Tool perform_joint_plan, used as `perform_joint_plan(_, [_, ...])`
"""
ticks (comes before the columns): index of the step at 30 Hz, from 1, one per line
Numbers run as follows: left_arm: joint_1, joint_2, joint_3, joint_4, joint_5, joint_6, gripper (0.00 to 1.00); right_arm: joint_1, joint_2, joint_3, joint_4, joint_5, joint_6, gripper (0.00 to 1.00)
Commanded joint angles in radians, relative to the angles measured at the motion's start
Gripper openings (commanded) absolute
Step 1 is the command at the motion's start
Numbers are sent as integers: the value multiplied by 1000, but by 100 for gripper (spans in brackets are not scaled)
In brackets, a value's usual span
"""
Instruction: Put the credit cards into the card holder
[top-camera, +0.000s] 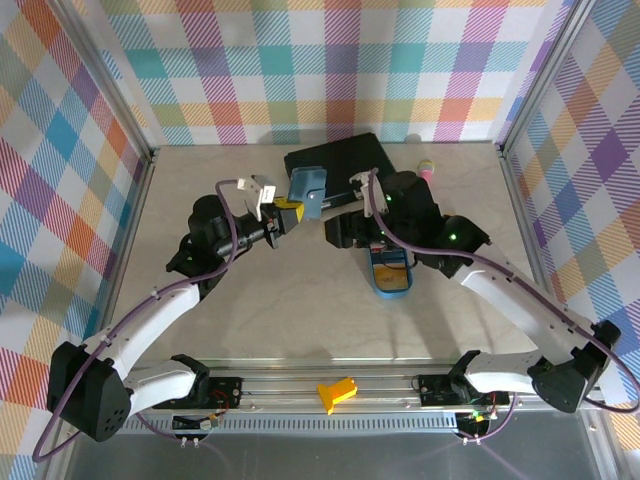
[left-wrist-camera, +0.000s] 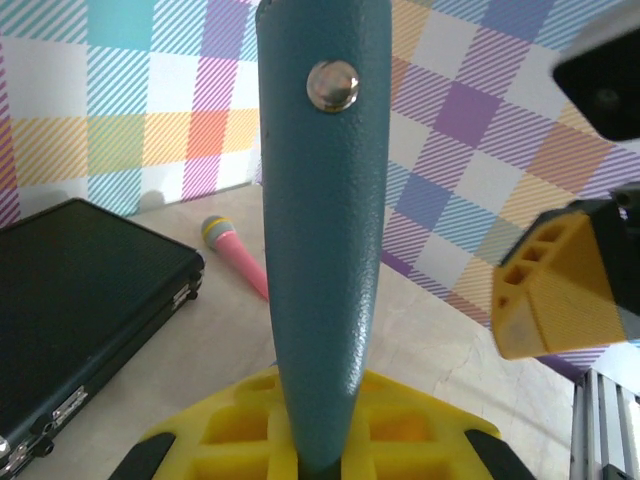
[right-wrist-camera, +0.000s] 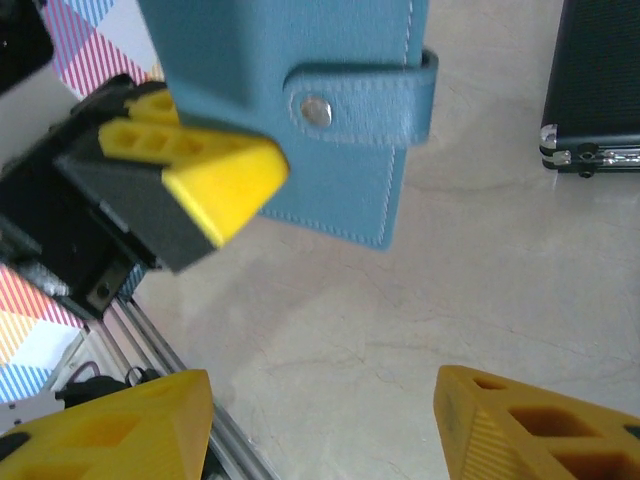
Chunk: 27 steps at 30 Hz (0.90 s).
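The card holder (top-camera: 305, 185), a teal-blue wallet, is folded shut and held up off the table by my left gripper (top-camera: 285, 215). In the left wrist view the card holder (left-wrist-camera: 320, 250) stands edge-on, rising from between the yellow jaws of the left gripper (left-wrist-camera: 318, 455), its snap facing the camera. The right wrist view shows the card holder (right-wrist-camera: 300, 110) with its clasp tab (right-wrist-camera: 365, 100) fastened and a left finger (right-wrist-camera: 205, 175) pressed on it. My right gripper (right-wrist-camera: 320, 430) is open and holds nothing, just short of the wallet. The credit cards (top-camera: 388, 266) lie in a blue oval tray (top-camera: 392, 290).
A large black case (top-camera: 335, 160) lies at the back of the table, also seen as the black case (left-wrist-camera: 80, 300) and the black case (right-wrist-camera: 600, 80). A pink microphone (left-wrist-camera: 235, 255) lies beside it. A loose yellow part (top-camera: 337, 392) sits on the front rail.
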<state>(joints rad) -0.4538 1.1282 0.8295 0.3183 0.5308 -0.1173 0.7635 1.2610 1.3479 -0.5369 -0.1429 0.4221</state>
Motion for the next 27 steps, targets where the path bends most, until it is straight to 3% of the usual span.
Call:
perform_joint_plan(1, [-14,-24,-18,62,7,33,0,14,36,40,-19,25,73,59])
perform_joint_plan(13, [-35,-15,-46,80,45,85,0,16,74,73,36,25,142,53])
perform_joint_plan(27, [-52,-10,-57,89,121,117,0,15,208,252,-82,94,218,51])
